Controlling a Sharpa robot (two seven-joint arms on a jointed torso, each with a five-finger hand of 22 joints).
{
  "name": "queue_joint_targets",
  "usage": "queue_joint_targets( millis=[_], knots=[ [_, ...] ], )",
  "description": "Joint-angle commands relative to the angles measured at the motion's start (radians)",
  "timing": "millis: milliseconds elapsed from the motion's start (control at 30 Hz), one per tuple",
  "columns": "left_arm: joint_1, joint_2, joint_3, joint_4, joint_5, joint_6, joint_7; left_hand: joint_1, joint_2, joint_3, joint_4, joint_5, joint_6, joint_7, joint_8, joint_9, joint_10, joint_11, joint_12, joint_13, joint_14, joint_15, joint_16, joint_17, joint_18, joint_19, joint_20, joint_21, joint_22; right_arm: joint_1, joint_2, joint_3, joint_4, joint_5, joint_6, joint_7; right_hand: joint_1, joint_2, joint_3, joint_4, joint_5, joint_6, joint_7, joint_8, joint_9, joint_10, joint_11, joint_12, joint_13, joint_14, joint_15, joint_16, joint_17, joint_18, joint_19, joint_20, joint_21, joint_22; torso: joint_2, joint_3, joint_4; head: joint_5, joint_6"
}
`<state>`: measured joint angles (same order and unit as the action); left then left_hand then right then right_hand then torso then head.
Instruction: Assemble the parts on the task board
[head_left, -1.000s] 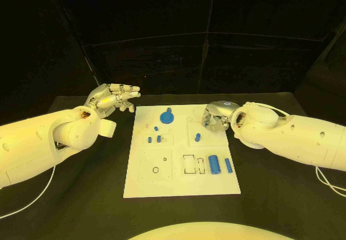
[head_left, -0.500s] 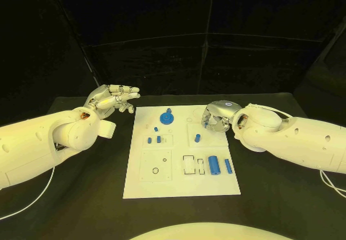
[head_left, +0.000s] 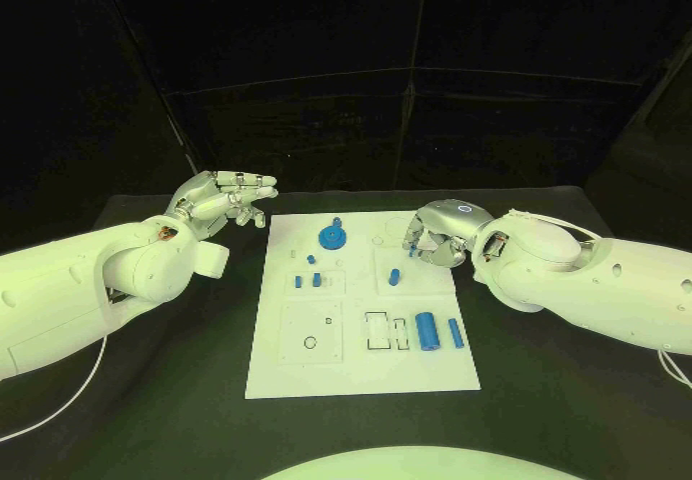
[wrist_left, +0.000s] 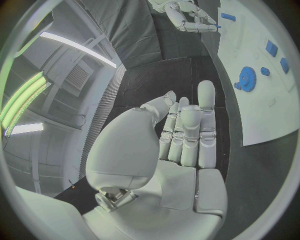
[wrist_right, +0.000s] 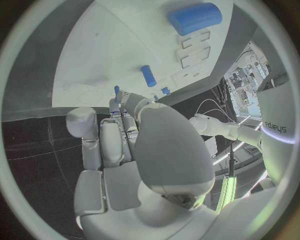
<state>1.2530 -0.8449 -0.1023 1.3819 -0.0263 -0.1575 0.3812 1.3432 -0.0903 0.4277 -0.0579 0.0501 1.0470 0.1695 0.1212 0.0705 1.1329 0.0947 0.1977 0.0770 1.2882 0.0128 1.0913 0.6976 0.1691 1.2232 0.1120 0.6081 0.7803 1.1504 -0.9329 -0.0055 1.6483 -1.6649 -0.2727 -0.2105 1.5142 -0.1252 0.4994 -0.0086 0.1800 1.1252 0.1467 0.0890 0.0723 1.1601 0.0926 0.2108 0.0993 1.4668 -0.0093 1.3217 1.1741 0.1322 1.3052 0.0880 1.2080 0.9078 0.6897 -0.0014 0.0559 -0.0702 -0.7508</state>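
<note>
Head view, white task board, blue gear, upright pegs

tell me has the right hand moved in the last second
Yes. In the head view the right hand has shifted slightly, judged against the task board: it has now lifted a bit over the board's far right corner.

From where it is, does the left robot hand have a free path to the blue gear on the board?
Probably yes. The left robot hand hovers open just off the board's far left corner, and nothing lies between it and the blue gear; the right robot hand is across the board.
</note>
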Motion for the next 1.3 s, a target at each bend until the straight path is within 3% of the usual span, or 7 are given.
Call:
queue_joint_targets(
  millis=[33,267,433,667,900,1133,1300],
  knots=[
    [0.001,0.001,0.001,0.0,0.004,0.011,0.009,0.004,0.009,-0.004,-0.002,-0.001,-0.003,0.003,0.006,-0.001,-0.004,0.003,0.006,0.001,-0.008,-0.002,-0.005,-0.004,0.014,-0.007,-0.002,-0.006,-0.002,0.007,-0.009,0.003,0.048,-0.01,-0.045,-0.003,-0.012,0.001,0.009,-0.003,0.006,0.009,0.002,-0.004,-0.001,0.026,-0.019,0.0,0.001,0.038,-0.005,0.005,0.001,-0.01,0.008,-0.001,0.006,0.005,0.0,0.0,0.0006,0.003,0.001],
    [0.001,0.004,0.001,-0.001,0.004,0.011,0.011,0.004,0.009,-0.004,-0.002,-0.001,-0.003,0.003,0.006,-0.001,-0.004,0.003,0.006,0.001,-0.008,-0.002,-0.005,-0.004,0.014,-0.007,-0.002,-0.006,-0.002,0.017,-0.013,0.006,0.139,-0.001,-0.073,0.006,-0.015,-0.001,0.02,-0.011,0.01,0.009,0.002,-0.006,-0.002,0.027,-0.019,-0.001,0.001,0.039,-0.005,0.007,0.003,-0.011,0.011,-0.001,0.013,0.016,0.001,-0.0012,0.0022,0.014,0.006],
    [0.001,0.007,0.001,-0.001,0.004,0.012,0.012,0.004,0.009,-0.004,-0.002,-0.001,-0.003,0.003,0.006,-0.001,-0.004,0.003,0.006,0.001,-0.008,-0.002,-0.005,-0.004,0.014,-0.007,-0.002,-0.006,-0.002,0.019,0.018,0.006,0.164,0.014,-0.079,0.017,-0.017,-0.002,0.024,-0.015,0.011,0.01,0.003,-0.007,-0.002,0.027,-0.018,-0.002,0.001,0.039,-0.005,0.007,0.004,-0.012,0.011,-0.001,0.015,0.018,0.002,-0.0008,0.0013,0.03,0.008],
    [0.001,0.013,0.001,0.002,0.004,0.012,0.012,0.004,0.009,-0.004,-0.002,-0.001,-0.003,0.003,0.006,-0.001,-0.004,0.003,0.006,0.001,-0.008,-0.002,-0.005,-0.004,0.014,-0.007,-0.002,-0.006,-0.002,0.015,0.11,0.005,0.126,0.042,-0.071,0.041,-0.021,-0.002,0.029,-0.019,0.013,0.008,0.004,-0.009,-0.002,0.026,-0.017,-0.003,0.0,0.039,-0.004,0.007,0.002,-0.012,0.011,-0.001,0.016,0.018,0.003,-0.0019,0.0013,0.061,-0.001],
    [0.001,0.018,0.001,0.005,0.004,0.009,0.013,0.004,0.009,-0.004,-0.002,-0.001,-0.003,0.003,0.006,-0.001,-0.004,0.003,0.006,0.001,-0.008,-0.002,-0.005,-0.004,0.014,-0.007,-0.002,-0.006,-0.002,-0.023,0.181,0.003,0.083,0.051,-0.061,0.065,-0.024,-0.002,0.034,-0.022,0.013,0.006,0.005,-0.01,-0.002,0.025,-0.017,-0.004,-0.001,0.038,-0.004,0.007,0.002,-0.012,0.01,-0.001,0.017,0.018,0.002,-0.0014,-0.0009,0.102,-0.014],
    [0.002,0.023,0.001,0.009,0.004,0.009,0.014,0.004,0.009,-0.004,-0.002,-0.001,-0.003,0.003,0.006,-0.001,-0.004,0.003,0.006,0.001,-0.008,-0.002,-0.005,-0.004,0.014,-0.007,-0.002,-0.006,-0.002,-0.066,0.23,-0.001,0.05,0.048,-0.034,0.081,-0.026,-0.003,0.036,-0.024,0.013,0.005,0.005,-0.011,-0.003,0.024,-0.016,-0.005,-0.001,0.038,-0.003,0.007,0.002,-0.012,0.01,-0.001,0.017,0.019,0.002,-0.0014,-0.0005,0.117,-0.022],
    [0.002,0.026,0.001,0.01,0.004,0.01,0.014,0.004,0.009,-0.004,-0.002,-0.001,-0.003,0.003,0.006,-0.001,-0.004,0.003,0.006,0.001,-0.008,-0.002,-0.005,-0.004,0.014,-0.007,-0.002,-0.006,-0.002,-0.082,0.255,-0.021,0.025,0.041,-0.023,0.087,-0.026,-0.003,0.037,-0.025,0.013,0.005,0.005,-0.012,-0.003,0.024,-0.016,-0.005,-0.001,0.038,-0.003,0.007,0.002,-0.012,0.01,-0.001,0.017,0.019,0.002,0.0001,-0.0004,0.125,-0.026]
  ],
)
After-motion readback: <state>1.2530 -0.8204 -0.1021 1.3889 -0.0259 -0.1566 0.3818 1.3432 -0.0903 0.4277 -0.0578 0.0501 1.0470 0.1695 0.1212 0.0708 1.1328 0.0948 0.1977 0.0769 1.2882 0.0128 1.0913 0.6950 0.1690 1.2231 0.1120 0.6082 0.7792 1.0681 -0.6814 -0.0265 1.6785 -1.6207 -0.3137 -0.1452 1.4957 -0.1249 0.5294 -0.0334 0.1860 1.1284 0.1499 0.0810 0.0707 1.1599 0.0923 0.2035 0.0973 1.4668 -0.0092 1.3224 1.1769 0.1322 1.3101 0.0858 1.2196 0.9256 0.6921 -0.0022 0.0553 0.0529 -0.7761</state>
